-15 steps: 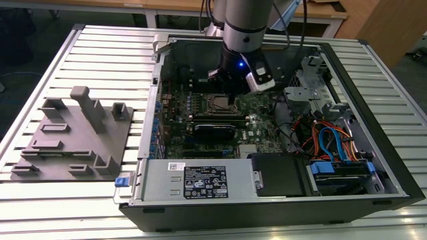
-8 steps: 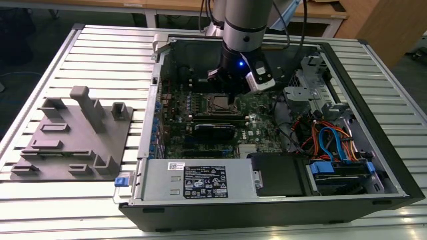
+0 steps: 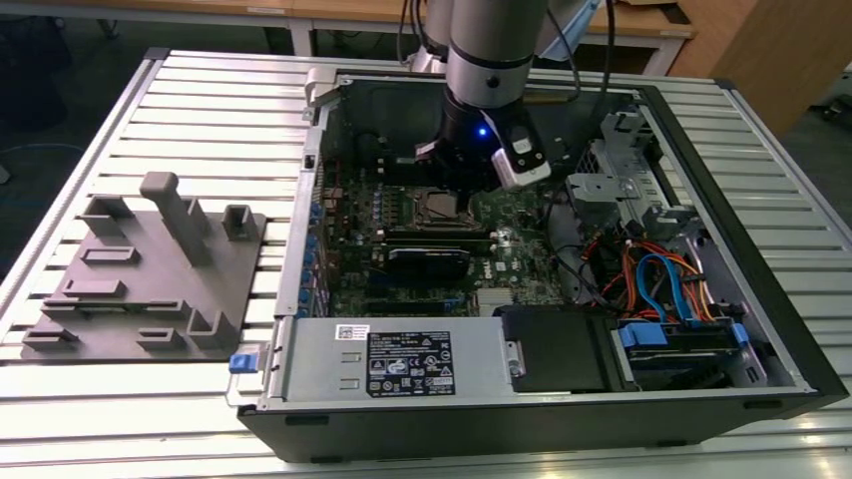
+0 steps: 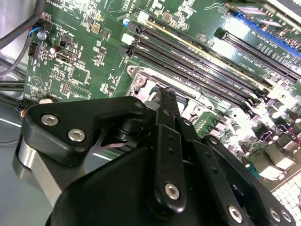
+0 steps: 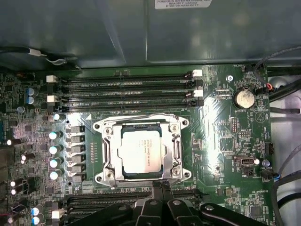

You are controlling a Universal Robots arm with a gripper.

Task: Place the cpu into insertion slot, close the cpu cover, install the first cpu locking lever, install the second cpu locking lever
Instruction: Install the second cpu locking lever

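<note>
Inside an open desktop computer case (image 3: 785,329), the cpu (image 5: 143,151) sits flat in the insertion slot (image 5: 104,176), its silvery-grey top showing through the window of the cpu cover (image 5: 175,148). The cover appears to lie down over the chip rather than stand raised. The single arm's gripper (image 5: 160,184) hangs low over the green motherboard (image 5: 221,141). Its fingers appear pressed together, with nothing visible between them. In the first wrist view the tips stand just beside the middle of one socket edge, apart from the chip itself. That edge is the one facing away from the bank of memory slots (image 5: 127,89) nearest the case wall. In the exterior view the socket lies at about seven o'clock from the arm's blue-lit wrist, close beneath it, and a grey fixture block (image 3: 147,269) rests well apart at nine o'clock, outside the case. The chip is near square, so it offers no long axis to align with. A thin wire lever (image 5: 141,117) runs along the far socket edge, parallel to the memory slots and crosswise to the line from fingertips to chip. Whether that lever is latched cannot be told. A coin cell battery (image 5: 244,98) sits clear of the socket on the board.
</note>
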